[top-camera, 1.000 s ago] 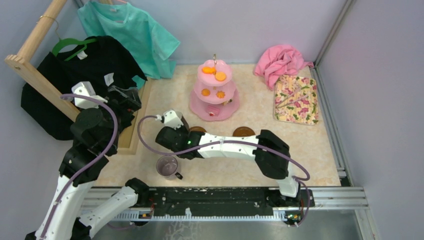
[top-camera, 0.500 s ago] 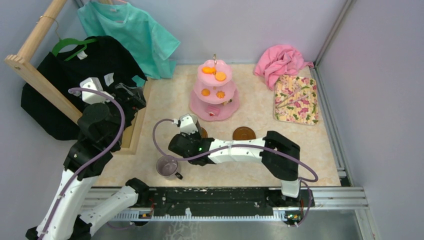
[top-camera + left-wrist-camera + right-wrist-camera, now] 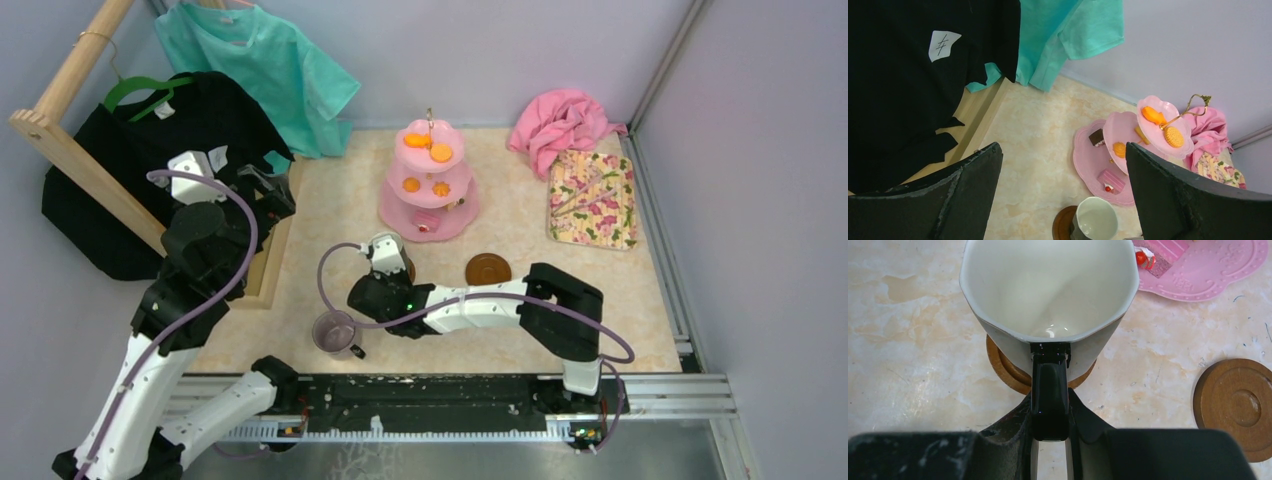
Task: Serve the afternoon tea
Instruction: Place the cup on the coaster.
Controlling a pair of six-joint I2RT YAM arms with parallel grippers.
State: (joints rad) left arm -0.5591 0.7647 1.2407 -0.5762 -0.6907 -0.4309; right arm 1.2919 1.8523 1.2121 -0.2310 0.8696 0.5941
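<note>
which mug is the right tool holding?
The white mug, clamped by its black handle in the right tool, over a brown saucer. The grey-purple mug stands alone, with nothing gripping it.

You had the cake stand (image 3: pixel 429 185) at the back, right saucer (image 3: pixel 487 268) just in front, first mug (image 3: pixel 1048 285) over the left saucer (image 3: pixel 1000 365), second mug (image 3: pixel 335 332) front-left of that.
</note>
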